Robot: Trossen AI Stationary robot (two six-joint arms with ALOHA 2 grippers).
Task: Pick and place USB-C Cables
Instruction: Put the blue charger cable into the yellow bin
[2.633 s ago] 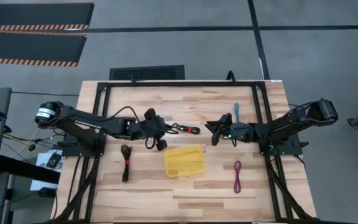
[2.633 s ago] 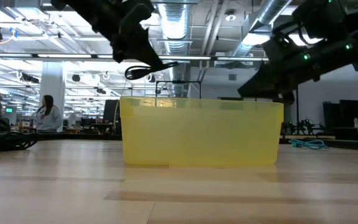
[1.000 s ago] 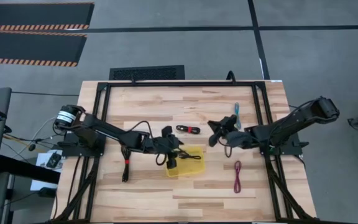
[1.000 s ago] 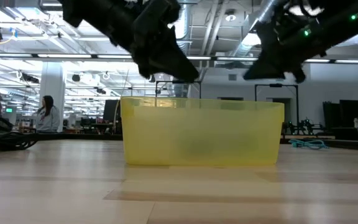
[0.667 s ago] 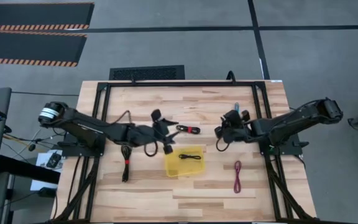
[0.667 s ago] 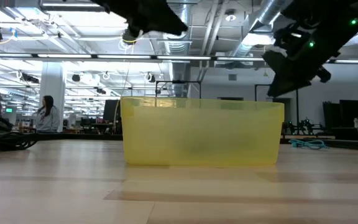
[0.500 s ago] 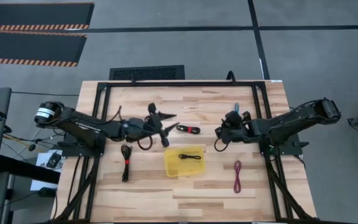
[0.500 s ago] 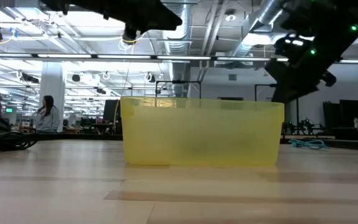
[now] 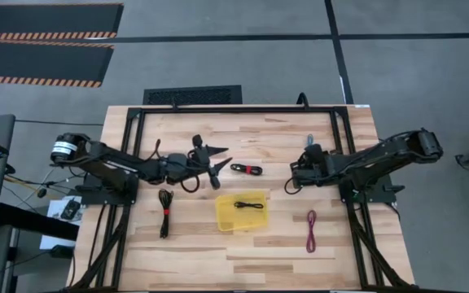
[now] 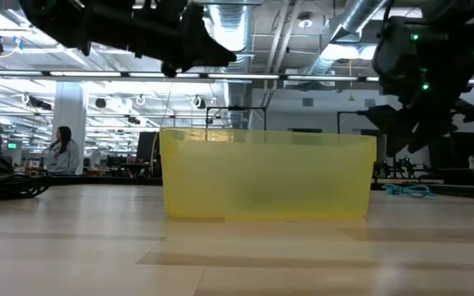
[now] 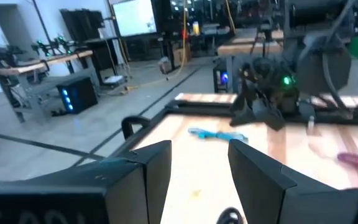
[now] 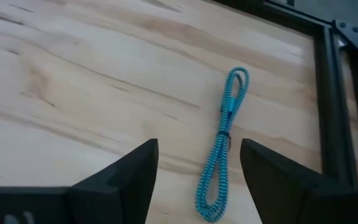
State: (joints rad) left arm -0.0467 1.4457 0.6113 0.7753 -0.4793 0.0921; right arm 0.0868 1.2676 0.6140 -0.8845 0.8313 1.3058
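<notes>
A yellow tray (image 9: 228, 218) sits at the table's middle with one black USB-C cable (image 9: 249, 205) lying in it. Another black cable with a red band (image 9: 247, 169) lies just beyond the tray, and a third (image 9: 165, 213) lies at the left. A magenta cable (image 9: 311, 230) lies at the right. My left gripper (image 9: 218, 165) hangs open and empty, left of the red-banded cable. My right gripper (image 9: 308, 151) is open above the teal cable (image 12: 222, 143), which lies flat on the wood ahead of its fingers.
A black metal frame (image 9: 342, 138) runs around the table, and one rail (image 12: 328, 99) passes close to the teal cable. Bare wood lies near the front edge. People sit in the room far behind the table (image 10: 56, 148).
My left gripper has left the black cable lying in the tray and risen. My right gripper has swung toward the right and far edge, tipping down over the teal cable.
</notes>
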